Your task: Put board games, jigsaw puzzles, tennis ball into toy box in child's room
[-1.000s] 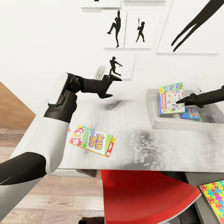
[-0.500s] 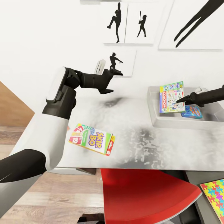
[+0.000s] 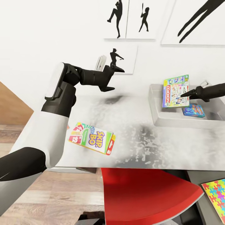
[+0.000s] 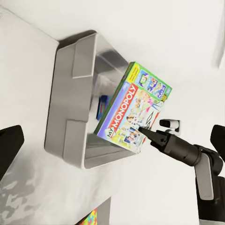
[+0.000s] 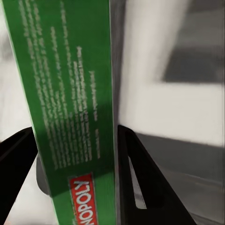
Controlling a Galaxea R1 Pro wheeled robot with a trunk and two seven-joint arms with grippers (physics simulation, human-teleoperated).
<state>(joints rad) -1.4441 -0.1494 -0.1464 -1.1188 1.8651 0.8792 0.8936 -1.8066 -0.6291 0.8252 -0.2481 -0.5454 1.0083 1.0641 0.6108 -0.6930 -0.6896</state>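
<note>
Presently the right gripper (image 3: 186, 92), clamped on the green-edged board game (image 3: 175, 91) held tilted over the toy box (image 3: 159, 114), should lower it flat beside the blue game (image 3: 194, 111) before releasing, while the open left gripper (image 3: 107, 80) hovers above the table (image 3: 140, 140)

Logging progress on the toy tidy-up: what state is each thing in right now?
Monopoly box: held on edge over the toy box, clamped by the right tool.
Toy box: open, on the table.
Blue game box: lying inside the toy box.
SKIP BO box: flat on the table, untouched.
Jigsaw puzzle: lying flat, outside the toy box.
Left tool: open, empty.
</note>
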